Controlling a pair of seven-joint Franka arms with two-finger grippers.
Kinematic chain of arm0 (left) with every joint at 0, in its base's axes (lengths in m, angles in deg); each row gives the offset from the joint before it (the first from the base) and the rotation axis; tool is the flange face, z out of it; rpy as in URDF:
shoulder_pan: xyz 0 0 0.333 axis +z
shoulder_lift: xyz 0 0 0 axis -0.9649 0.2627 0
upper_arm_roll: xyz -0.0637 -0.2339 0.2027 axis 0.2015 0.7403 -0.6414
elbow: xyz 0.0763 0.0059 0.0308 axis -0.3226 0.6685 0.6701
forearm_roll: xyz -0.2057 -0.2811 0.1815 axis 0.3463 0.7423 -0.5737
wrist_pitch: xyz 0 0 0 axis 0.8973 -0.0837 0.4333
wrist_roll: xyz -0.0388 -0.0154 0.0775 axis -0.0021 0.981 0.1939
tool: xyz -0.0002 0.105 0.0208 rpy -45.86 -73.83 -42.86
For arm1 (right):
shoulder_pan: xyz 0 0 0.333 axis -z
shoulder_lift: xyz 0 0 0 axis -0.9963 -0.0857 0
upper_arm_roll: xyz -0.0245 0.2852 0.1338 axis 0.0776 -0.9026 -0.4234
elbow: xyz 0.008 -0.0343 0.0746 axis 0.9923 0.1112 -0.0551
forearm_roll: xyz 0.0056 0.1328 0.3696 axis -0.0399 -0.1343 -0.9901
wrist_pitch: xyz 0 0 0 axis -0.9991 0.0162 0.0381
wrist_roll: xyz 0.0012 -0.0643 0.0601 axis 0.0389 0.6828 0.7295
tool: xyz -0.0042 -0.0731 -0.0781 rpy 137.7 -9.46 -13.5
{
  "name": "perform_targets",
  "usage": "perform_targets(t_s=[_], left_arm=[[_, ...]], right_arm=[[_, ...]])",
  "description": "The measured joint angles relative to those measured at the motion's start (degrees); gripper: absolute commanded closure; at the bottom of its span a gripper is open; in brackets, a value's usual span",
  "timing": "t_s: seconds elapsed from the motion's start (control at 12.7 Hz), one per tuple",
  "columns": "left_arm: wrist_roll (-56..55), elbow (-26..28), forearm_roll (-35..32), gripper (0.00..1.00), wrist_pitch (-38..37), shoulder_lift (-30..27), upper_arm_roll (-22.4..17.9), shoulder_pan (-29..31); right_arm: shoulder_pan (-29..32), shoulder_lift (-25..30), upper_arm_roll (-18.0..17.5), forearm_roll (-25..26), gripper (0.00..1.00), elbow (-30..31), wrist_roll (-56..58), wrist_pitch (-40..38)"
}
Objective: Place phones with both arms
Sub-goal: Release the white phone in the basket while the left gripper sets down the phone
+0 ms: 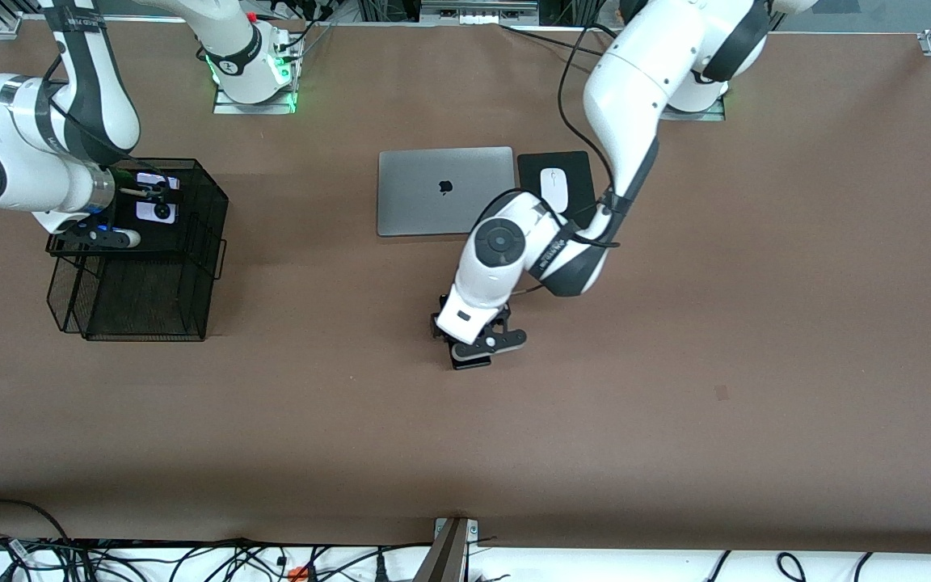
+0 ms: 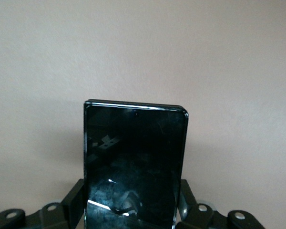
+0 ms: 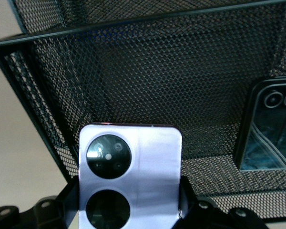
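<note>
Black mesh-wire organiser with tiered compartments stands on the brown table toward the right arm's end. The right gripper hangs over its upper compartment, fingers clamped on the small lilac squarish phone with two black circles; in the right wrist view that phone stands up between the black fingers, its camera circles facing the lens, with the mesh walls of the compartment around it. Leaning against the mesh deeper in the same compartment is a small black squarish phone with two ringed lenses at its top, apart from the lilac one.

Near the middle of the table, the left gripper is low at the tabletop, nearer to the front camera than the closed grey laptop. Its fingers are shut on the edges of the long black slab phone, which in the left wrist view rises straight out from between them, glossy face toward the lens.

Beside the laptop, toward the left arm's end, a white mouse rests on a black pad, partly under the left arm.
</note>
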Motion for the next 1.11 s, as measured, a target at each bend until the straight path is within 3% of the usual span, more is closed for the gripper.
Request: perform_targets(t_s=[0.08, 0.16, 0.24, 0.32, 0.39, 0.47, 0.55, 0.63, 0.79, 1.11], left_arm=[[-0.17, -0.26, 0.0, 0.73, 0.06, 0.7, -0.62, -0.51], [-0.17, -0.43, 0.0, 0.73, 0.2, 1.16, -0.79, -0.6], [-0.17, -0.63, 0.0, 0.73, 0.32, 1.52, -0.81, -0.69], [-0.17, -0.97, 0.0, 0.72, 0.43, 1.81, -0.81, -0.95], [-0.17, -1.42, 0.0, 0.65, 0.55, 2.04, -0.83, -1.28], [-0.19, -2.01, 0.0, 0.51, 0.67, 2.38, -0.9, -1.64], [-0.2, -2.49, 0.0, 0.12, 0.69, 2.8, -1.14, -2.01], [-0.2, -2.84, 0.0, 0.0, 0.74, 3.28, -1.58, -2.44], [-0.23, -3.28, 0.0, 0.0, 1.15, 3.82, -3.44, -3.51], [-0.27, -5.47, 0.0, 0.0, 1.17, 3.47, -5.56, -3.77]], right_arm=[[-0.01, -0.06, 0.0, 0.0, 0.52, 0.0, 0.75, 1.33], [-0.01, -0.25, 0.0, 0.0, 0.15, 0.0, 1.25, 2.28], [-0.04, -0.43, 0.0, 0.0, 0.0, 0.0, 1.44, 2.56], [-0.05, -0.53, 0.0, 0.0, 0.0, 0.01, 1.53, 2.58], [-0.05, -0.62, 0.0, 0.0, 0.0, 0.01, 1.54, 2.63], [-0.07, -0.74, 0.0, 0.0, 0.0, 0.01, 1.55, 2.74], [-0.1, -0.77, 0.0, 0.0, 0.0, -0.03, 1.55, 2.75], [-0.14, -0.77, 0.0, 0.0, 0.0, -0.28, 1.55, 2.6], [-0.62, -0.74, -0.03, 0.0, 0.0, -2.4, 1.55, 0.68], [-4.88, -0.82, -0.31, 0.0, 0.0, -14.34, 0.99, -7.15]])
